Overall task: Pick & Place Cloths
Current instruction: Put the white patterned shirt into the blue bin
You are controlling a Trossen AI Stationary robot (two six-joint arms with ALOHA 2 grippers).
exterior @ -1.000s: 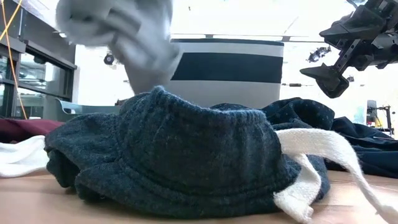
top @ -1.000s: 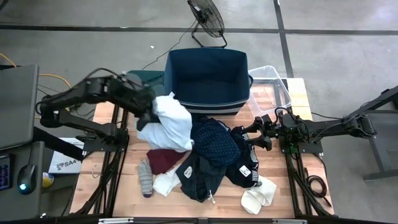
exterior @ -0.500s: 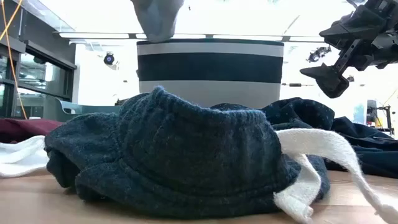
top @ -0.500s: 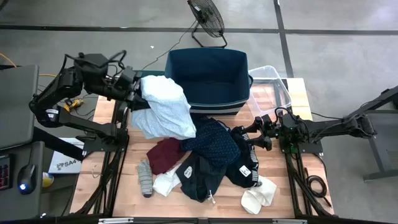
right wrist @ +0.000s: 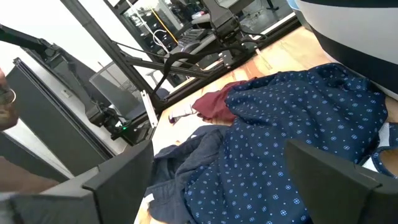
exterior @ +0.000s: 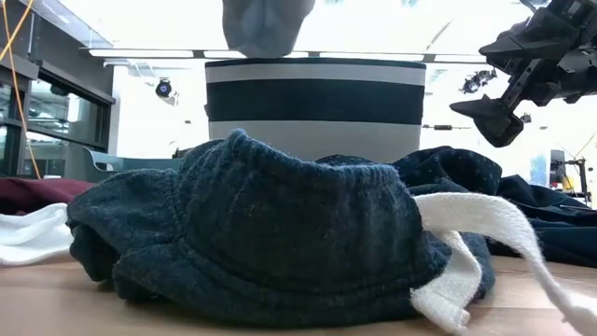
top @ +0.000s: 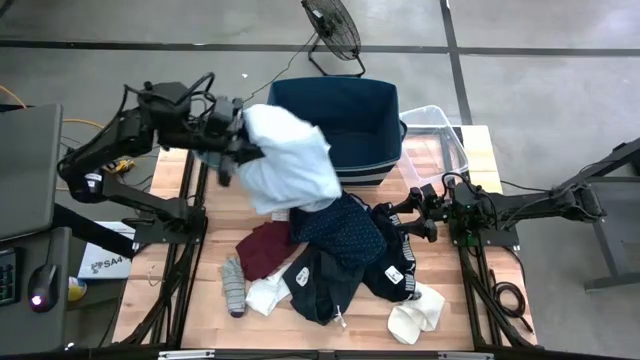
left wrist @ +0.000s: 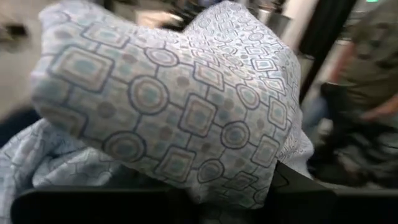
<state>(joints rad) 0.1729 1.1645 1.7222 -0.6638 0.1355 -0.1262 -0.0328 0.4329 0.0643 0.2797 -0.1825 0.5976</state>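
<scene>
Cloths mostly unsorted: left gripper point(top: 232, 150) clamps the pale blue-white patterned shirt point(top: 290, 158) beside the navy bin point(top: 335, 125); right gripper point(top: 412, 213) waits, fingers apart.

A: Is the navy bin point(top: 340, 125) free to enter?

B: Its left rim is covered by the hanging pale cloth point(top: 290, 165). The right part stays open.

A: And the tabletop point(top: 180, 290)?

B: The pile of cloths point(top: 340, 255) fills the middle; the left edge is bare.
</scene>
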